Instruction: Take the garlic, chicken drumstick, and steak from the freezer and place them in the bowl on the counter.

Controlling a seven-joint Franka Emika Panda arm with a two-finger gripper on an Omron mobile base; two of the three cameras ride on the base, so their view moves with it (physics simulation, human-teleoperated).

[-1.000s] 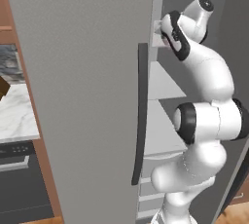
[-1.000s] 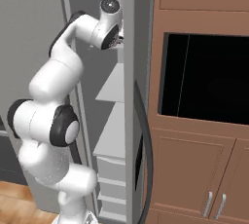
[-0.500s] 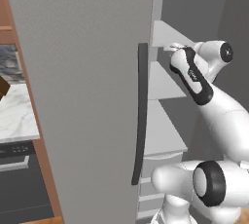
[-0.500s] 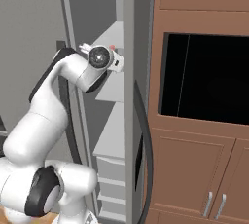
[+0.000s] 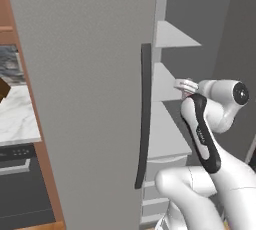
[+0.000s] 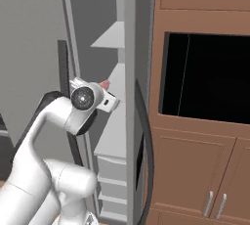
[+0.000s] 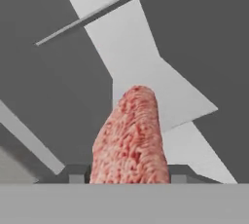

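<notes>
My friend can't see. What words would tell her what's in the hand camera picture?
A red, marbled steak sits between the gripper tips at the bottom of the hand view, held close to the camera. Behind it are the freezer's grey walls and slanting white shelves.

Red-and-white marbled steak; matte grey freezer, white shelves.

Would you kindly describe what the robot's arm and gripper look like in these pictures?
The arm is built of smooth, glossy white rounded segments with black bands at the joints, plus a long dark stripe along the forearm. A round dark grey cap closes the wrist joint. The gripper is a small white block; its finger tips appear as short dark grey stubs. No cables show.
</notes>
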